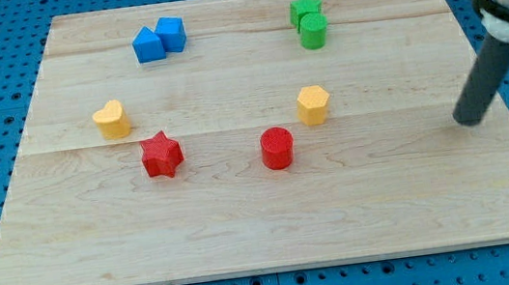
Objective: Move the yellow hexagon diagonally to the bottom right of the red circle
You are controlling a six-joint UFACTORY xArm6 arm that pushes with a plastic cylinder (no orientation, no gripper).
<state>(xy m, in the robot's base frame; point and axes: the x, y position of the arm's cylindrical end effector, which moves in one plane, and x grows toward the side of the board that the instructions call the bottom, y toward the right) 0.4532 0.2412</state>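
Observation:
The yellow hexagon sits right of the board's centre. The red circle lies just below and to the left of it, a small gap between them. My tip rests on the board near its right edge, well to the right of both blocks and touching none.
A red star and a yellow heart lie at the left. Two blue blocks sit together at the top left. A green star and a green cylinder touch at the top right. The wooden board ends close to my tip.

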